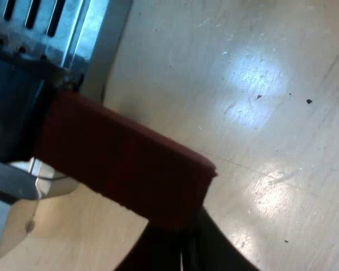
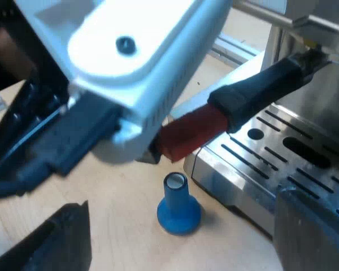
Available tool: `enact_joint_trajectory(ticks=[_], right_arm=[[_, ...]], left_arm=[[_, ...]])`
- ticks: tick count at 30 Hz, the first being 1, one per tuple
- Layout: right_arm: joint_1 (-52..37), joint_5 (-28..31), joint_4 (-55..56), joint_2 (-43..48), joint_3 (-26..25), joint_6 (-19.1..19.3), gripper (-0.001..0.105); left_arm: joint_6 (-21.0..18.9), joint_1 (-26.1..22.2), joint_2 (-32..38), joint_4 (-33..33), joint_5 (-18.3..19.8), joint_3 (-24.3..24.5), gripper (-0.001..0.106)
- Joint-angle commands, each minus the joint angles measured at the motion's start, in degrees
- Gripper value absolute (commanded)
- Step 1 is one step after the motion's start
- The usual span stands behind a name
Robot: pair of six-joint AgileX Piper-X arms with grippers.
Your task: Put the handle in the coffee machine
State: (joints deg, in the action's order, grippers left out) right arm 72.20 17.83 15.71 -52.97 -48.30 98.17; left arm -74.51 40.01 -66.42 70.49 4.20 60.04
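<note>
Pale wooden table point(image 2: 118, 231) under blue tamper point(image 2: 178, 206) and espresso machine point(image 2: 271, 164).

The left arm's shell point(image 2: 130, 51) is glossy white and rounded, with one dark round screw point(image 2: 125, 44) and fine slits along its side above black parts. The right gripper point(image 2: 182, 200) has matte black fingers point(image 2: 45, 243).

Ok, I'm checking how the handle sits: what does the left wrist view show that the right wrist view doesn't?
Left wrist view: glare and dark specks on the tabletop past the handle's red end. Right wrist view: the blue tamper standing beside the drip tray, and the handle's dark part reaching up to the machine's front. Both: the red end, the left gripper at it, the slotted tray and the tabletop.
</note>
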Motion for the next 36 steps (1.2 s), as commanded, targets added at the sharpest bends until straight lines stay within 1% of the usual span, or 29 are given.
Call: enact_joint_trajectory(ticks=[1,2,3,6,9,10,13,18,22,25,26,27,29,31,33,36], right_arm=[[0.2,0.9,-0.1,0.8,-0.5,0.6,0.069],[0.2,0.9,-0.1,0.8,-0.5,0.6,0.069],[0.2,1.6,0.0,1.5,-0.5,0.6,0.069],[0.2,1.6,0.3,2.0,-0.5,0.6,0.069],[0.2,1.6,1.3,2.0,-0.5,0.6,0.069],[0.2,1.6,3.2,2.0,-0.5,0.6,0.069],[0.2,1.6,4.5,2.0,-0.5,-0.8,0.069],[0.2,1.6,4.6,2.0,-0.5,-0.7,0.069],[0.2,1.6,4.6,2.0,-0.5,-0.7,0.069],[0.2,1.6,4.6,2.0,-0.5,-0.7,0.069],[0.2,1.6,4.6,2.0,-0.5,-0.7,0.069],[0.2,1.6,4.6,2.0,-0.5,-0.7,0.069],[0.2,1.6,4.6,2.0,-0.5,-1.0,0.069],[0.2,1.6,4.6,2.0,-0.5,-2.4,0.069],[0.2,1.3,4.6,2.0,-0.5,-3.1,0.069],[0.2,1.2,4.6,2.0,-0.5,-3.1,0.069]], left_arm=[[1.6,2.3,0.5,-6.1,8.9,2.5,0.001],[1.6,2.4,0.5,-6.2,9.0,2.6,0.001],[1.6,2.5,0.5,-8.3,11.2,3.0,0.001],[1.6,2.5,0.5,-10.0,11.4,3.0,0.001],[3.5,2.5,0.5,-10.4,11.4,3.0,0.001],[3.9,2.5,0.5,-10.4,11.4,3.0,0.001],[3.9,2.5,0.5,-9.2,10.7,3.0,0.001],[4.1,2.5,0.7,-5.5,10.6,3.0,0.001],[4.1,1.5,1.8,-2.7,9.5,3.0,0.001],[4.5,-2.4,3.7,-1.4,9.5,3.0,0.001],[4.5,-2.6,3.8,-1.3,9.5,3.0,0.001],[4.5,-5.4,4.7,-1.0,9.5,3.0,0.001],[4.5,-7.8,5.5,-0.8,9.5,3.0,0.001],[4.5,-10.9,6.8,-0.1,9.5,3.0,0.001],[4.5,-12.5,7.7,0.5,9.5,3.0,0.001],[4.5,-14.4,9.6,1.4,9.5,3.0,0.001]])
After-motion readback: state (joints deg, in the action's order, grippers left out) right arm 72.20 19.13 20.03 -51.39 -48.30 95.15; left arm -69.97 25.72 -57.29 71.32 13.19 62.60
